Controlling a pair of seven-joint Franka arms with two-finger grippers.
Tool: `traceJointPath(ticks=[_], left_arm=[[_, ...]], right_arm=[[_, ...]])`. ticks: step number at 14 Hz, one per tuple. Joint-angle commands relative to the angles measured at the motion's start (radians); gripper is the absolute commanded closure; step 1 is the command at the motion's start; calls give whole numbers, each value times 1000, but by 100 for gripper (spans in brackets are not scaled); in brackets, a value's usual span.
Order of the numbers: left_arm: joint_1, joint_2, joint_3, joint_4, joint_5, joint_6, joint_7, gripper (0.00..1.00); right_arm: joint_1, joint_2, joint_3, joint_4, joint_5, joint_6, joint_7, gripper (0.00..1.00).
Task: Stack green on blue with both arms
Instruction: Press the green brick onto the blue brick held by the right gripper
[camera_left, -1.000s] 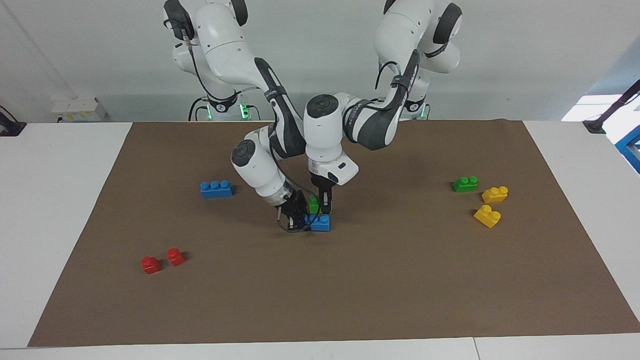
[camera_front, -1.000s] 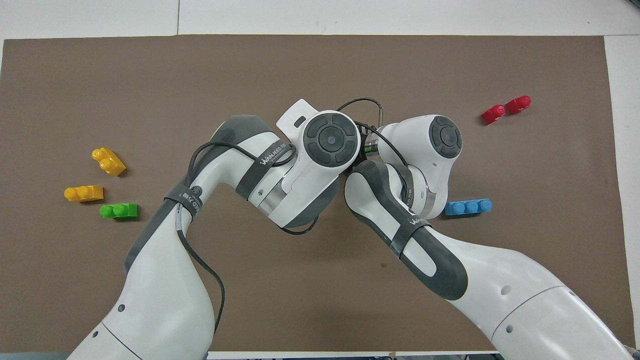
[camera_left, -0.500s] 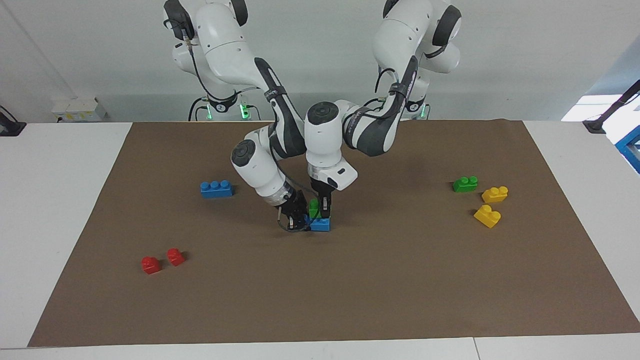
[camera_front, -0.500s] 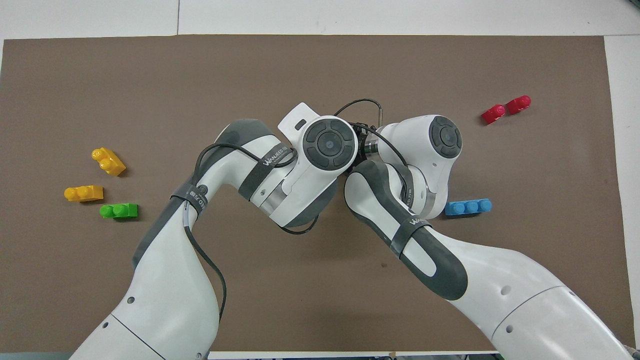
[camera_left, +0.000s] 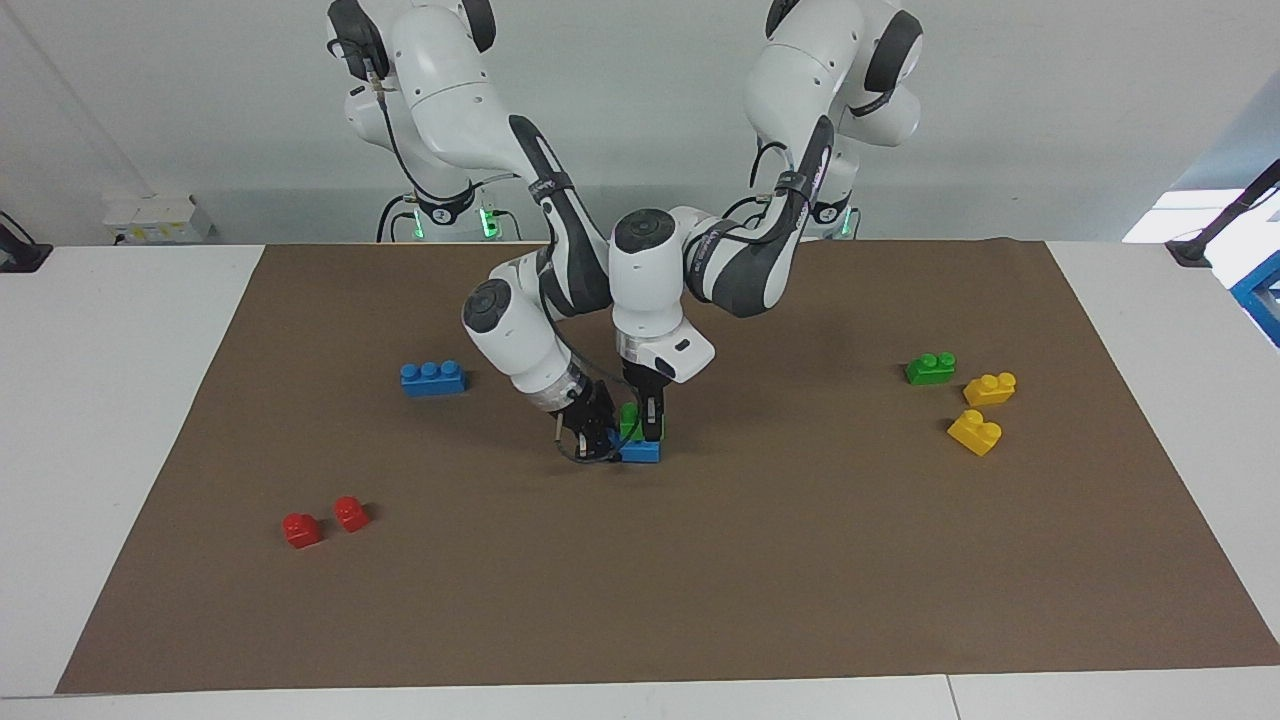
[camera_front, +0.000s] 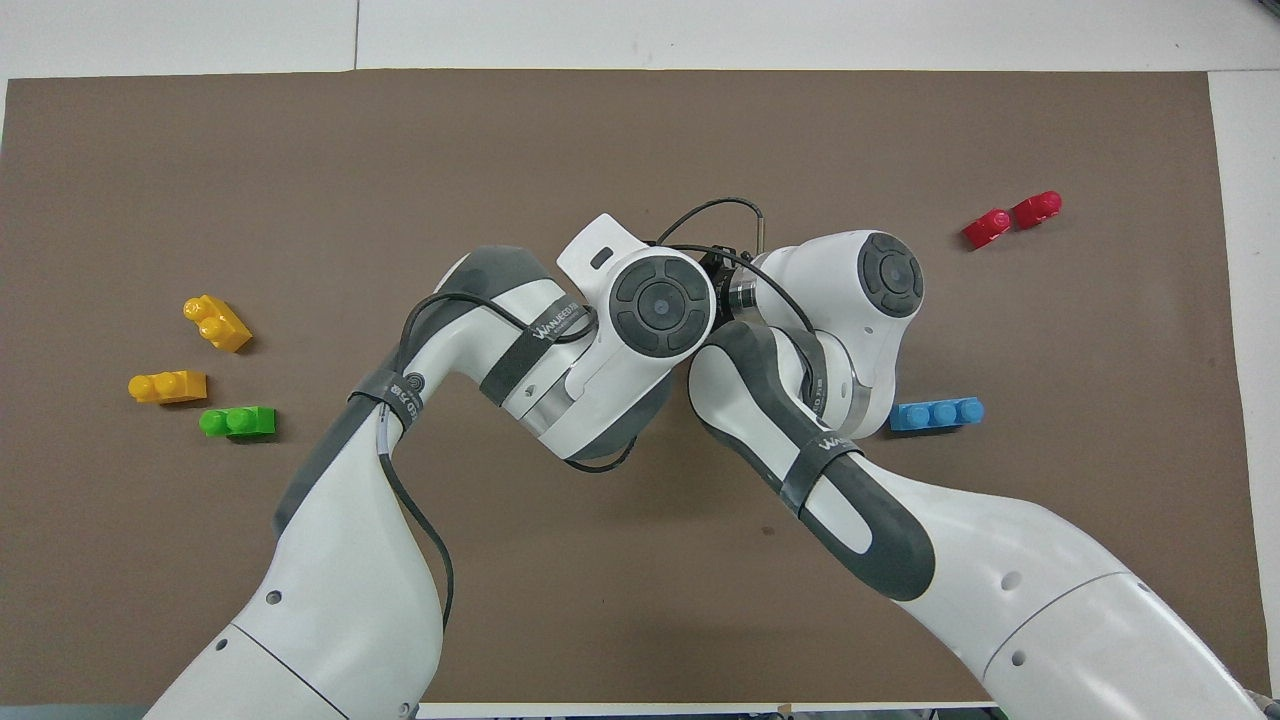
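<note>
Mid-mat in the facing view, a green brick (camera_left: 629, 420) sits down against the top of a long blue brick (camera_left: 642, 452). My left gripper (camera_left: 641, 424) comes straight down and is shut on the green brick. My right gripper (camera_left: 598, 444) leans in low from the right arm's end and is shut on the blue brick's end. In the overhead view the two wrists cover both bricks and both grippers' fingertips. A second green brick (camera_left: 930, 368) (camera_front: 238, 421) lies toward the left arm's end, and a second blue brick (camera_left: 432, 378) (camera_front: 936, 414) toward the right arm's end.
Two yellow bricks (camera_left: 990, 388) (camera_left: 974, 432) lie beside the loose green brick. Two small red bricks (camera_left: 301, 529) (camera_left: 351, 513) lie toward the right arm's end, farther from the robots. A brown mat (camera_left: 760, 580) covers the white table.
My left gripper has come down with the green brick, closing the gap to the blue brick. The right gripper has barely moved.
</note>
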Motion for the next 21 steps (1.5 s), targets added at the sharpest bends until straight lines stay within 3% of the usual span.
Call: traceJointPath(ticks=[1, 15, 16, 17, 21], left_arm=[[-18, -5, 18, -27, 35, 32, -40, 100], [-11, 14, 29, -93, 68, 101, -41, 100], [-11, 14, 29, -93, 70, 99, -40, 92], [-12, 12, 29, -91, 82, 93, -37, 2], [-17, 12, 27, -83, 101, 88, -34, 0]], right_arm=[[12, 11, 1, -14, 23, 48, -5, 100], [14, 11, 1, -14, 23, 48, -6, 100], [12, 11, 1, -14, 23, 48, -6, 100], [12, 11, 1, -14, 23, 48, -6, 100], [12, 11, 1, -14, 23, 50, -8, 100]])
